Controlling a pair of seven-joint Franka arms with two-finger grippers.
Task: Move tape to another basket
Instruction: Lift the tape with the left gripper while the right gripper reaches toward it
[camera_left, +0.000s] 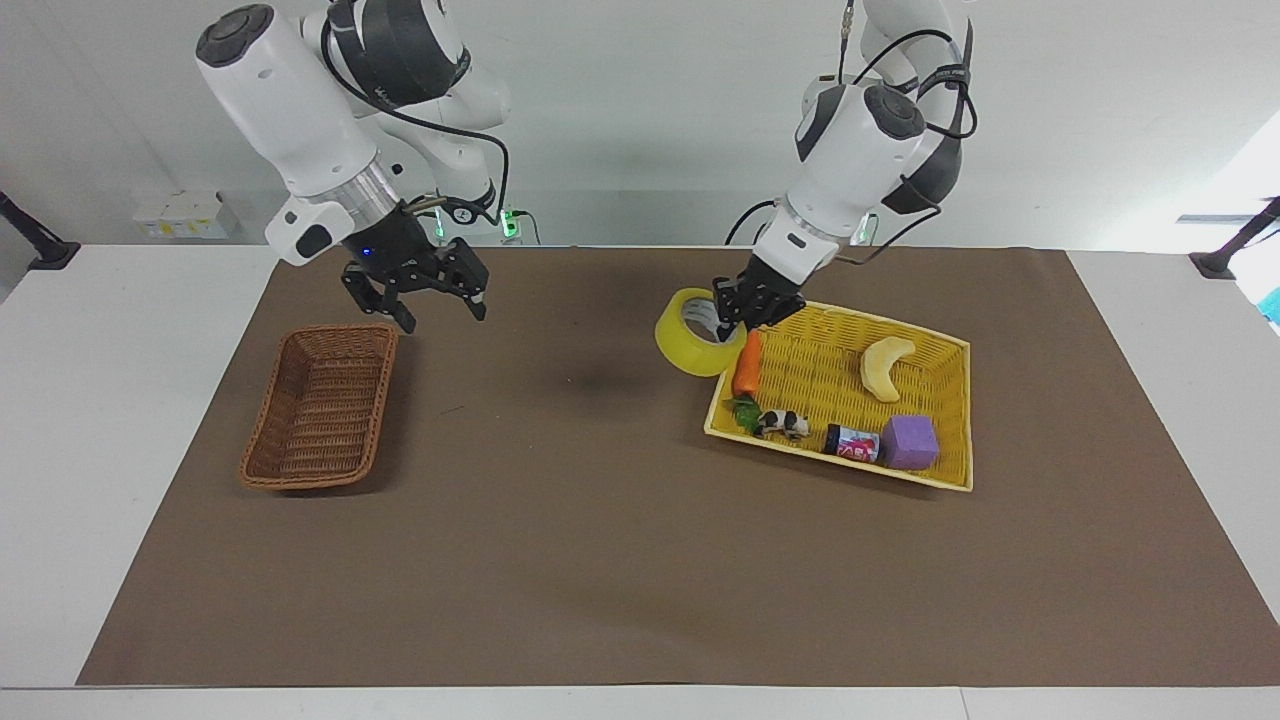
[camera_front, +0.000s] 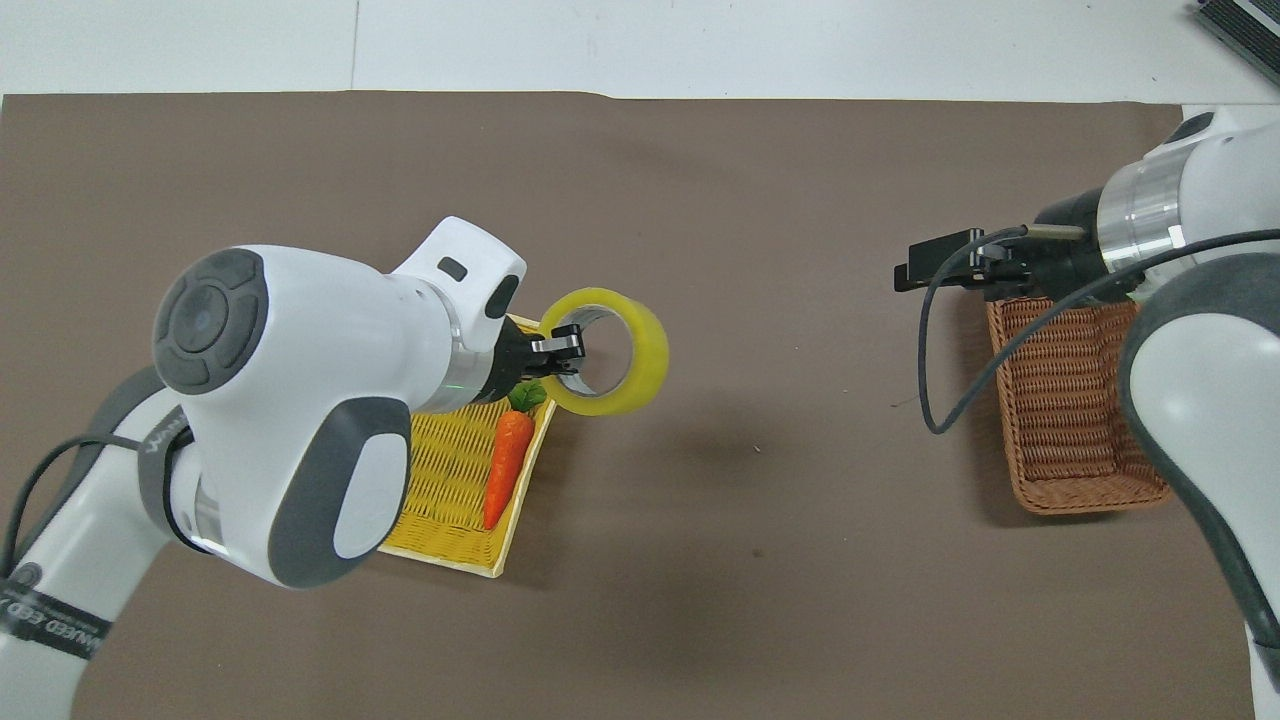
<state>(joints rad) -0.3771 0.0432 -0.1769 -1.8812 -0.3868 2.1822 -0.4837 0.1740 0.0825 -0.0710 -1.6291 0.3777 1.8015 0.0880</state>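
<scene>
So it's a white table (camera_left: 120, 400) with a big brown mat (camera_left: 600, 540) covering most of it. On the mat sit two baskets, well apart: a small brown wicker basket (camera_left: 320, 408) toward the right arm's end, a yellow basket (camera_left: 950, 400) toward the left arm's end.
</scene>
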